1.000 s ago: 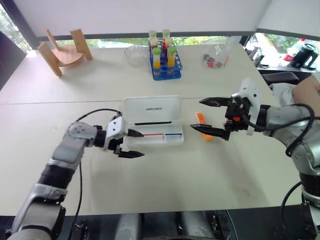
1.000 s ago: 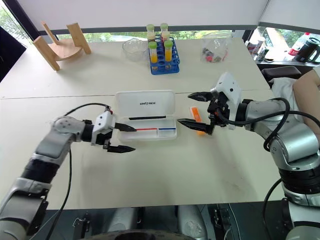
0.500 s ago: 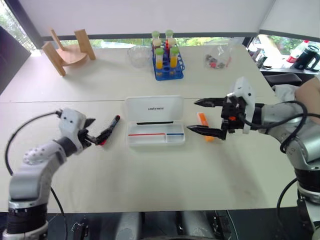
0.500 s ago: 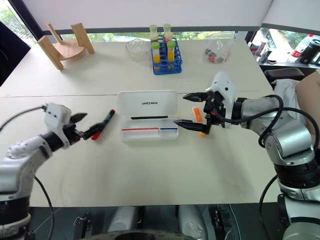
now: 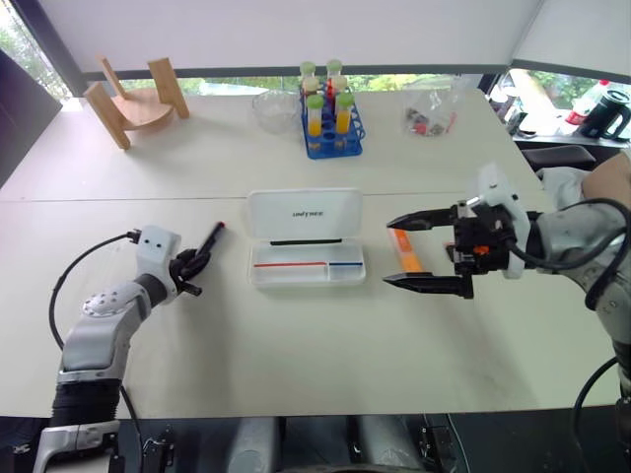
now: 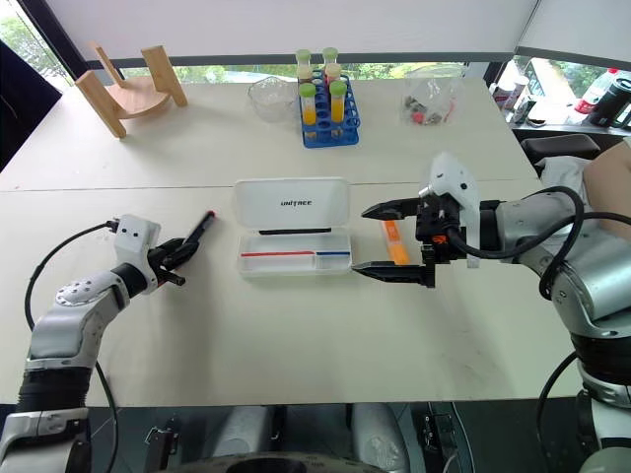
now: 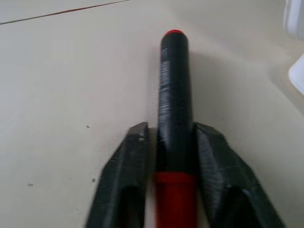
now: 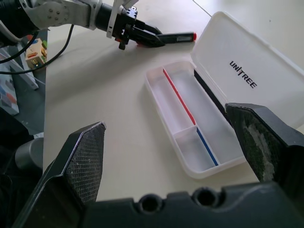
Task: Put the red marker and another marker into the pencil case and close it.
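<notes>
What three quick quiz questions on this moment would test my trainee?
1. True or false: the pencil case lid is shut.
2. What is the left gripper closed on? A) orange highlighter B) red marker C) blue pen
3. Fill in: the orange highlighter lies on the table between the right gripper's ____ fingers.

Key
1. False: it stands open.
2. B: the red marker sits between its fingers.
3. Open.

Head stereo downward over table (image 5: 296, 335); wrist cameras close along fingers (image 7: 137, 180).
</notes>
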Tool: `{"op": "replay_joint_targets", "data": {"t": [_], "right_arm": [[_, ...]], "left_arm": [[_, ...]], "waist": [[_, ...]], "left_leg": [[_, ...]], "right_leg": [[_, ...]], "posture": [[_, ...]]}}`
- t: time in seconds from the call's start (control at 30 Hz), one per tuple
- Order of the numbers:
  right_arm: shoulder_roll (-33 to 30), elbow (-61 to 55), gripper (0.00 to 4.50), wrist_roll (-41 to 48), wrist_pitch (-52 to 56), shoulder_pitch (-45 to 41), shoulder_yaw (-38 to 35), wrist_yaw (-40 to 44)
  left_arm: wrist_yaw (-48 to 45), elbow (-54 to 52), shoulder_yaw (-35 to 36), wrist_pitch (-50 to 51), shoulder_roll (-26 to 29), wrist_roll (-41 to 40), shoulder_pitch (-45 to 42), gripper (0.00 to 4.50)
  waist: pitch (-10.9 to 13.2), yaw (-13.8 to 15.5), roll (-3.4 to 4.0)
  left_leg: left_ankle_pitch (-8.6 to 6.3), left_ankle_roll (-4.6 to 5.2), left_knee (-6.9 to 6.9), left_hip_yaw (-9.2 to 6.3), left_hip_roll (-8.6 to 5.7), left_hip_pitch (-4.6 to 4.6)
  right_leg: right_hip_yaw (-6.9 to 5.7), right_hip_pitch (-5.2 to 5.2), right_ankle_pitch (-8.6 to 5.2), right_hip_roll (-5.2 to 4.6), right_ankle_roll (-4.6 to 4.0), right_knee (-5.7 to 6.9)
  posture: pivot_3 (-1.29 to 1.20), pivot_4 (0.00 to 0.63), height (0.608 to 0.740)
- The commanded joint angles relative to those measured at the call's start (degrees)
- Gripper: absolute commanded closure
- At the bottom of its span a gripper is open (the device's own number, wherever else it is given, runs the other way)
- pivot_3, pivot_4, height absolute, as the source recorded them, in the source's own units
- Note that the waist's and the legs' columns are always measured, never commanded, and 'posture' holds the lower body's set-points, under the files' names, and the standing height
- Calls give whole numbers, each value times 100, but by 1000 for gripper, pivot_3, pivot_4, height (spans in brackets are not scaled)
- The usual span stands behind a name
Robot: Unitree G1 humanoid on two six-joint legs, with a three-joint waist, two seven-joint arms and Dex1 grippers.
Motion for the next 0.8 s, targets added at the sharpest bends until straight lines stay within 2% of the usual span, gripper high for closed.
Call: {"op": "replay_joint_targets", "data": {"t": [0.03, 0.13, 0.27, 0.37, 0.47, 0.6, 0.73, 0.8], "right_arm": [[-83, -157, 0, 50, -63, 14, -190, -15], [-100, -71, 0, -21, -128, 27, -170, -12], [-36, -35, 0, -117, -195, 13, -134, -113], [16, -111, 0, -87, -163, 3, -147, -219], [60, -163, 0, -78, -148, -18, -111, -321], [57, -206, 0, -115, -179, 28, -138, -412], [1, -344, 0, -71, -110, 175, -279, -556], [-26, -446, 0, -8, -51, 274, -376, -632]], "left_arm": [[-397, -45, 88, -52, 234, -195, -32, 4126], [-809, -494, 346, 46, 542, -577, -57, 4126], [-1661, -1280, 834, 471, 1207, -1581, -242, 4126], [-2322, -1589, 596, 699, 1581, -2084, -654, 4126], [-2894, -1288, -427, 113, 1643, -1455, -1280, 4126], [-3302, -74, -1822, -939, 1010, -347, -2304, 4126], [-3541, 1244, -2698, -2087, 449, 602, -2933, 4126], [-3541, 1763, -2898, -2568, 245, 919, -3151, 4126]], "waist": [[0, -8, 0], [2, -14, -2], [12, -25, -16], [13, 2, -14], [13, 23, -13], [16, -2, -18], [18, -53, -20], [19, -49, -20]], "left_leg": [[0, 0, 0, 1, 0, 0], [0, 0, -1, 0, 1, -1], [0, -1, -4, -1, 5, -5], [1, -2, -5, 1, 3, -5], [3, -5, -1, 1, -5, -3], [6, -10, 1, 3, -8, -1], [5, -9, -4, 4, -5, -8], [5, -7, -9, 3, -4, -13]], "right_leg": [[0, 0, 0, 0, 0, 0], [0, -3, 0, 1, 0, 0], [0, -10, -1, 4, -1, 1], [0, -8, -1, 2, -1, 0], [-2, 3, -1, -5, 0, -2], [-1, 5, 0, 0, 1, -2], [4, -11, 0, 7, 1, -1], [4, -20, -1, 10, -1, -1]], "posture": [[0, 150, 740], [0, 150, 740], [0, 150, 740], [0, 150, 740], [0, 150, 740], [0, 150, 740], [0, 150, 740], [0, 150, 740]]}}
